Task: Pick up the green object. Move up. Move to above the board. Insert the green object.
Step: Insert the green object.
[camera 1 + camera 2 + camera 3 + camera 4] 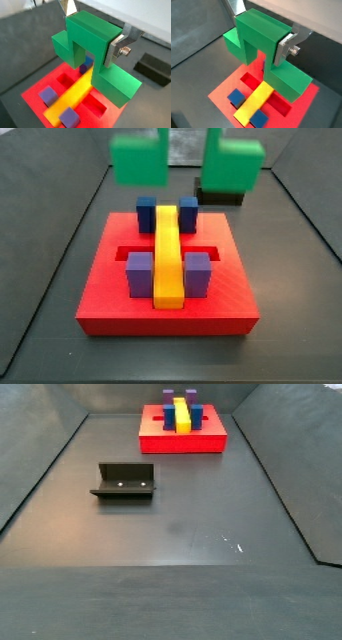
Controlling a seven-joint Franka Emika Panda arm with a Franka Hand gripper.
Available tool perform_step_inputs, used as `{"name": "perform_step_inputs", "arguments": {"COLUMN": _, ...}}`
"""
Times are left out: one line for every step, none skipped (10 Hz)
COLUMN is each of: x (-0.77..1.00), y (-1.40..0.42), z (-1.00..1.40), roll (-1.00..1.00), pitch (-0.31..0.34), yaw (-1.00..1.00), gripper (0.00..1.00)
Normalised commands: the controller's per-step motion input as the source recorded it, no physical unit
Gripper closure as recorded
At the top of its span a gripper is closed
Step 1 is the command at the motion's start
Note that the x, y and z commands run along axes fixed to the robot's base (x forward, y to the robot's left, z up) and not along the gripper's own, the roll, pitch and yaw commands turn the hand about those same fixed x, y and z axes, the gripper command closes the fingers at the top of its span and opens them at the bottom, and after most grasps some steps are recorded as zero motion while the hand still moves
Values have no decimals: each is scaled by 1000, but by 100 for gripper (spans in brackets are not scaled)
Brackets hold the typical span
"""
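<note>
My gripper (92, 30) is shut on the taller centre block of the green object (100, 50), a bright green stepped piece, also seen in a wrist view (264, 45). One silver finger (115, 47) presses its side. I hold it in the air above the board (40, 90), a red square slab with recessed slots. The board carries a long yellow bar (167, 253), blue blocks (146, 213) and purple blocks (139, 273). In a side view the two lower green side blocks (138, 158) hang over the board's far part (167, 313). The fingers are cut off there.
The dark fixture (124, 482) stands on the grey floor away from the board (183, 439); it also shows behind the board (221, 196) and in a wrist view (155, 70). Dark sloping walls ring the floor.
</note>
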Motion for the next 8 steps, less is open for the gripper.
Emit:
{"name": "perform_step_inputs", "arguments": {"x": 0, "y": 0, "z": -569, "roll": 236, "pitch": 23, "yaw": -3, "gripper": 100}}
{"name": "perform_step_inputs", "arguments": {"x": 0, "y": 0, "z": -617, "roll": 0, "pitch": -149, "yaw": -69, "gripper": 100}}
{"name": "perform_step_inputs", "arguments": {"x": -143, "y": 0, "z": -389, "roll": 0, "pitch": -171, "yaw": 0, "gripper": 100}}
{"name": "perform_step_inputs", "arguments": {"x": -49, "y": -11, "z": -434, "roll": 0, "pitch": -277, "yaw": 0, "gripper": 100}}
{"name": "perform_step_inputs", "arguments": {"x": -177, "y": 0, "z": -514, "roll": -43, "pitch": -324, "yaw": 0, "gripper": 100}}
{"name": "perform_step_inputs", "arguments": {"x": -357, "y": 0, "z": -523, "roll": -49, "pitch": -326, "yaw": 0, "gripper": 100}}
{"name": "perform_step_inputs", "arguments": {"x": -314, "y": 0, "z": -391, "roll": -13, "pitch": -296, "yaw": 0, "gripper": 100}}
{"name": "perform_step_inputs", "arguments": {"x": -163, "y": -109, "z": -237, "roll": 144, "pitch": -177, "yaw": 26, "gripper": 100}}
